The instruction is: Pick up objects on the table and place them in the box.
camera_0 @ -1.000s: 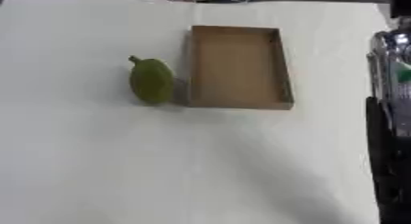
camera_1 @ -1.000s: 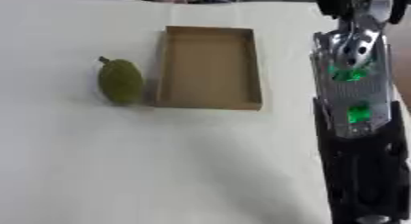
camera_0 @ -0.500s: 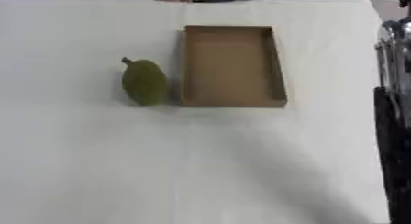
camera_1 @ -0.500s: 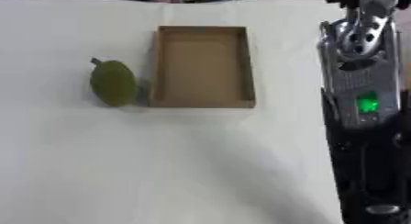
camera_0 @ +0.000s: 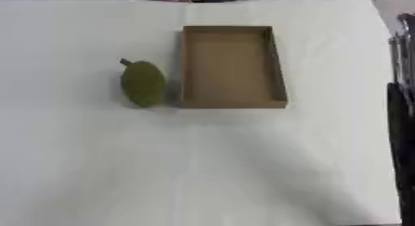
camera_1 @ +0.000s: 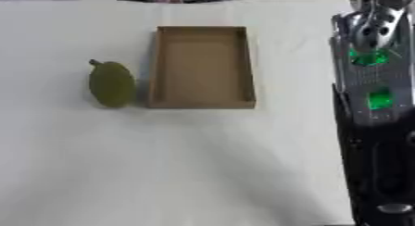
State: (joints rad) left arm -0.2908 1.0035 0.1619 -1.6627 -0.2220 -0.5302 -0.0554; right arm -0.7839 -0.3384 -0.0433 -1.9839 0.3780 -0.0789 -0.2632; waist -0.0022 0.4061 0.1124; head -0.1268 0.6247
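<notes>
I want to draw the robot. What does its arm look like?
Only the right arm shows, along the right edge: silver and shiny near the top, black lower down, with two glowing green lights. No hand shows in either view, and the left arm is out of sight.

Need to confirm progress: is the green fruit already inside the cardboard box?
No, the green fruit lies on the white table just left of the cardboard box, which holds nothing.

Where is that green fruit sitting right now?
The green fruit lies on the white table, just left of the open cardboard box, near its lower left corner, outside it.
</notes>
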